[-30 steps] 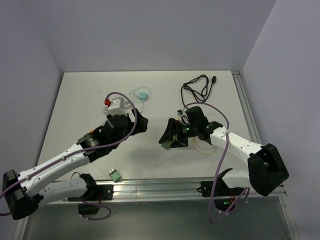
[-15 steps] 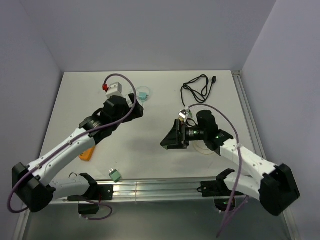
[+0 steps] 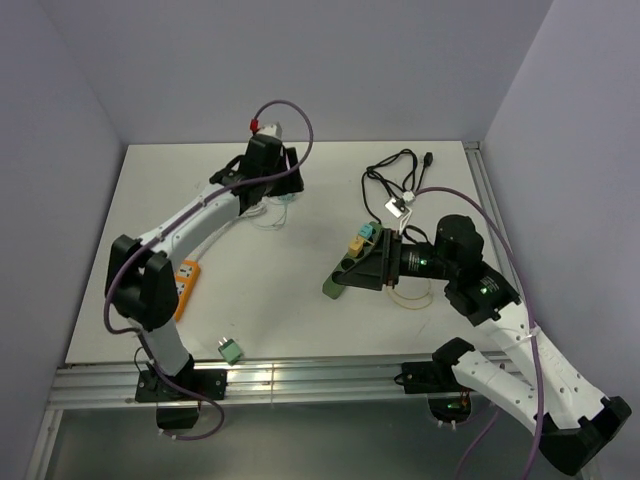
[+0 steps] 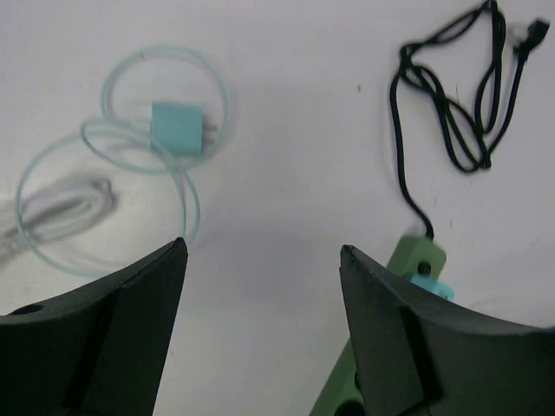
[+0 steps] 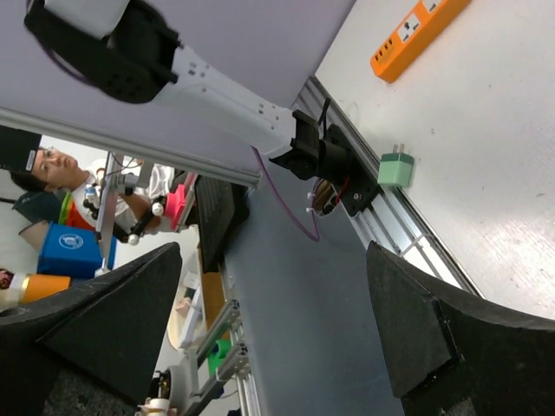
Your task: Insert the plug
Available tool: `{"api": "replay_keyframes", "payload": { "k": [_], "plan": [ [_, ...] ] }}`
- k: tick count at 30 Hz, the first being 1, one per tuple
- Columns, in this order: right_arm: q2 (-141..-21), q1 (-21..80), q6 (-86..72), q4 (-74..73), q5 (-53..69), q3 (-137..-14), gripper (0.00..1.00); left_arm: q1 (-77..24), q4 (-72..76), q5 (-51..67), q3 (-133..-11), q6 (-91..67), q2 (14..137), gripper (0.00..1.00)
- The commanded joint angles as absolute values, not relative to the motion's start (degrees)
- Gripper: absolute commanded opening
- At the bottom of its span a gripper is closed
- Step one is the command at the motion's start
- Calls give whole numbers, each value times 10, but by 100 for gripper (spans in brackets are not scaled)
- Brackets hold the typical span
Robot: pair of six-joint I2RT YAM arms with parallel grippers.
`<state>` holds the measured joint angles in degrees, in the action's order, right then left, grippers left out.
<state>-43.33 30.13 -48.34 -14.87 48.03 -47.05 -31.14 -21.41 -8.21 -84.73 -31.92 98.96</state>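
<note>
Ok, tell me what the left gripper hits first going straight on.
Probably bare table, in the gap between the teal charger and the black cable; nothing else seems to lie before the open left gripper.

White tabletop (image 3: 290, 305), pale lilac walls (image 3: 300, 60) on 3 sides, alu rail (image 3: 300, 378) at near edge, even light

Left of the green power strip (image 3: 333, 286), the tabletop (image 3: 270, 290) lies bare as far as the orange power strip (image 3: 185, 285). Behind it sprawls the black cable (image 3: 392, 178). Behind and left of it sits the teal plug (image 4: 178, 128) in its looped cord (image 4: 165, 47). Near-left, a small green adapter (image 3: 230, 350) stands by the rail (image 3: 300, 378).
</note>
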Motion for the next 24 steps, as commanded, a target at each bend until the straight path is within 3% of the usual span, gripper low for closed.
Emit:
{"api": "replay_keyframes", "payload": {
  "k": [1, 4, 9, 18, 21, 22, 24],
  "plan": [
    [-436, 302, -476, -177, 476, -478, 93, -284, -259, -98, -959, -314, 1053, 78],
    [-432, 302, -463, -213, 416, -490, 92, -273, -275, -107, -1007, -312, 1100, 87],
    [-427, 302, -419, -328, 254, -530, 91, -251, -336, -124, -1068, -324, 1173, 87],
    [-430, 302, -410, -356, 200, -520, 91, -224, -316, -80, -1076, -330, 1237, 81],
    [-437, 302, -412, -356, 174, -515, 91, -214, -298, -52, -1084, -320, 1256, 68],
    [-446, 302, -411, -358, 167, -515, 91, -211, -294, -37, -1089, -318, 1261, 45],
    [-456, 302, -410, -362, 149, -512, 90, -200, -280, -5, -1092, -308, 1264, 24]
  ]
}}
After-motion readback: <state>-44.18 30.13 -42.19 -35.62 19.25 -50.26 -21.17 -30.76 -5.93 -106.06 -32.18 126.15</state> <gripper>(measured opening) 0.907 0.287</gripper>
